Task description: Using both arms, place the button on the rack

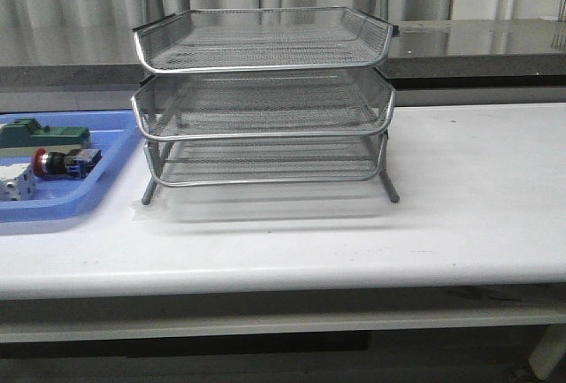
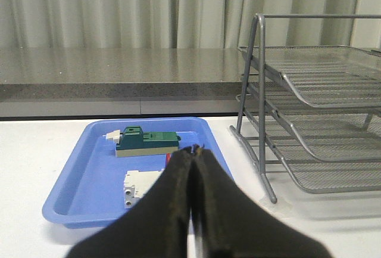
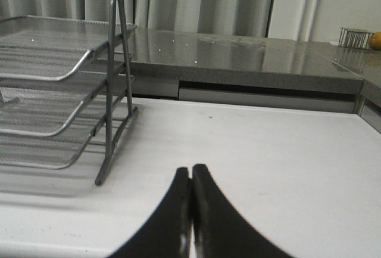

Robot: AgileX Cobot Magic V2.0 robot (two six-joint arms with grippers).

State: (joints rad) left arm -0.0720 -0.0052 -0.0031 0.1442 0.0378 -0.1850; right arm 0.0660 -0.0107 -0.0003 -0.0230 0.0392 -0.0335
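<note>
Both sets of fingers, left gripper (image 2: 193,151) and right gripper (image 3: 191,168), are pressed together and hold nothing. The button (image 1: 60,163) lies in the blue tray (image 1: 106,175), just beyond the left fingers (largely hidden behind them). Risk: closed fingers descending may knock it against the white block (image 2: 140,186).

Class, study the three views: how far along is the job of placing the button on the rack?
Nothing looks done. The button lies in the blue tray, beside the white block and green block. The rack shows no button. Nothing is in hand: the left gripper and right gripper are shut, holding nothing. Picking, transfer and placement remain.
</note>
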